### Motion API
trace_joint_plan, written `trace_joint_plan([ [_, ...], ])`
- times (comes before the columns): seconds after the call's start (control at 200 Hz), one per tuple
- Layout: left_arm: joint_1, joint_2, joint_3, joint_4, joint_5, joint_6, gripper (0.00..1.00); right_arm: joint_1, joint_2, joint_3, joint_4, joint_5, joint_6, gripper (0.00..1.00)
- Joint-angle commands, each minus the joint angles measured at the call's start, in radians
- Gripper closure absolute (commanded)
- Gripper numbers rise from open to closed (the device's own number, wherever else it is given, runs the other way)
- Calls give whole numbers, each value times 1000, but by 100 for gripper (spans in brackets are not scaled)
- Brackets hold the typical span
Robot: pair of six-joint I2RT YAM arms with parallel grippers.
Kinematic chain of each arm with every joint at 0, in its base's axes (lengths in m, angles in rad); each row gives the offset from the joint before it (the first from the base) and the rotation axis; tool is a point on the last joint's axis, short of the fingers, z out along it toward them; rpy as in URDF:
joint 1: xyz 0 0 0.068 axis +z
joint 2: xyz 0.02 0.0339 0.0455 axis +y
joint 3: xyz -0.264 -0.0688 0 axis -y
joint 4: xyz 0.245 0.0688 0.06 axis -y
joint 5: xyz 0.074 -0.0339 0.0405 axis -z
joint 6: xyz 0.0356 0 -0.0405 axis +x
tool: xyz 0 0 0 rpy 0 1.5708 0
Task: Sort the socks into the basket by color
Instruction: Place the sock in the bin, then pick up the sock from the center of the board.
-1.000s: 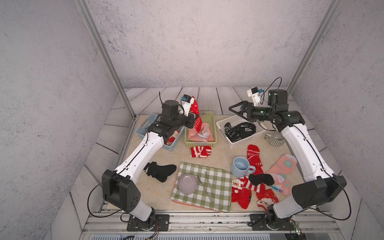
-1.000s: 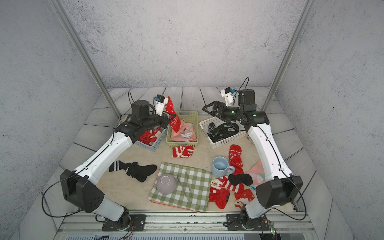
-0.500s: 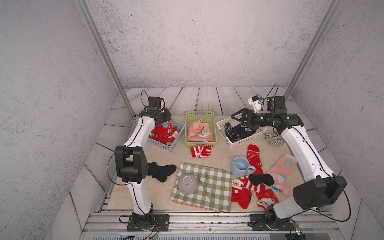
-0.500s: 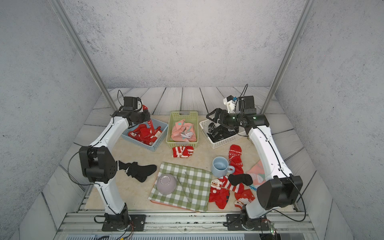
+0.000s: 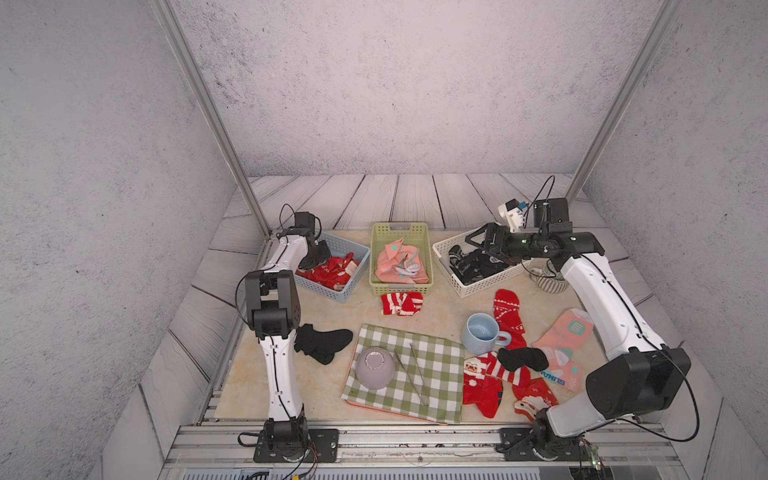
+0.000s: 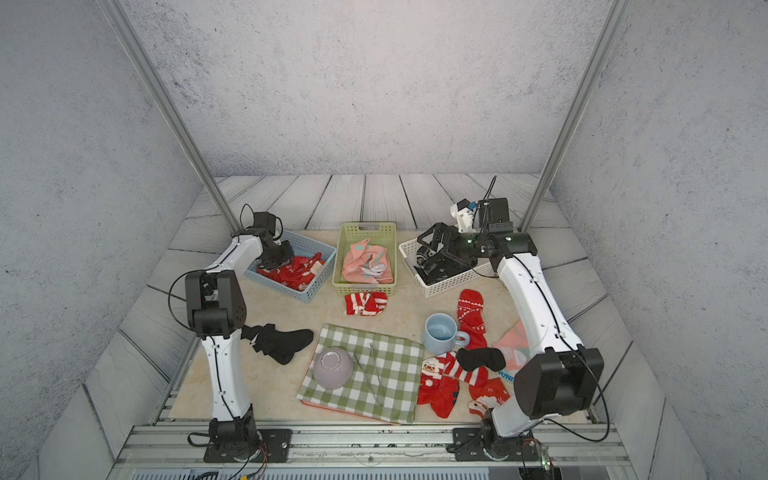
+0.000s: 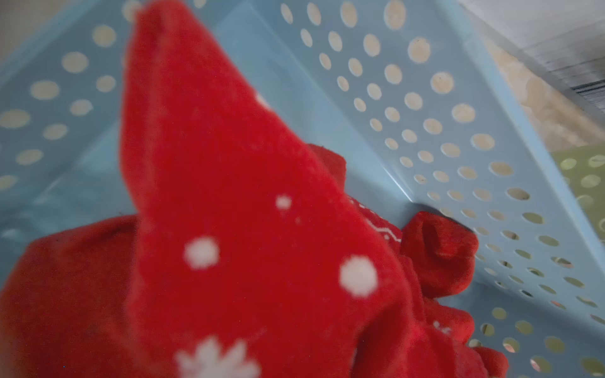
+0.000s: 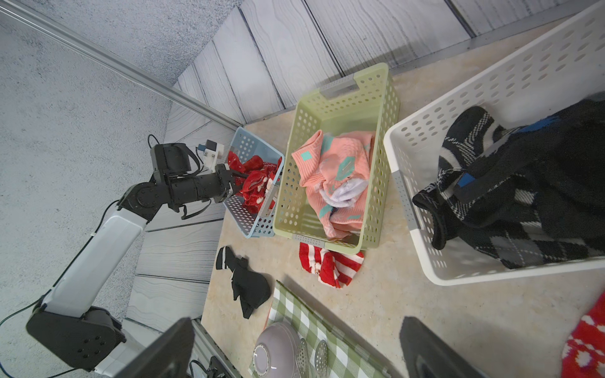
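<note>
Left hand (image 8: 238, 184), clamped on a red sock (image 7: 229, 196), sits inside the blue basket (image 7: 458, 157); right hand (image 5: 473, 245) spread wide.

The only lettering of any size stood on a pink sock (image 5: 571, 371) lying on the table at the right front. It was a short row of blue capitals (image 5: 552, 376), seen upside down in both top views. A loose black sock (image 5: 521, 359) lay against one end of the row. The strokes were too small and blurred to spell out; only shapes like N and U could be made out. A second pink sock (image 5: 561, 332) just behind it carried a teal rounded patch (image 5: 578, 328) crossed by pale bars. In the white basket (image 8: 507, 273), a black-and-grey sock (image 8: 458, 196) bore small white marks at its cuff, too small to read.
</note>
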Motion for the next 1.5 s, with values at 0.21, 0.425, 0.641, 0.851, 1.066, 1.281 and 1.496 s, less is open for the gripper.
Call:
trace_joint_plan([
  [0.21,12,-18,17,-36,80,5,40,-3,5,-4,11,8,8,1],
  [0.425,11,-143,-10,22,103,15,0,-2,19,2,-3,16,6,1],
  [0.641,11,-290,-35,31,111,33,0,-2,45,26,-49,37,-13,1],
  [0.851,-1,-485,-202,101,137,51,0,-2,81,32,-121,113,-30,1],
  [1.066,-67,-643,-336,88,145,92,0,-4,123,49,-274,283,-33,1],
  [1.281,-191,-744,-429,107,164,96,0,-67,43,-100,-377,482,75,1],
  [1.496,-251,-840,-500,147,186,92,0,-186,-64,-342,-391,532,164,32],
])
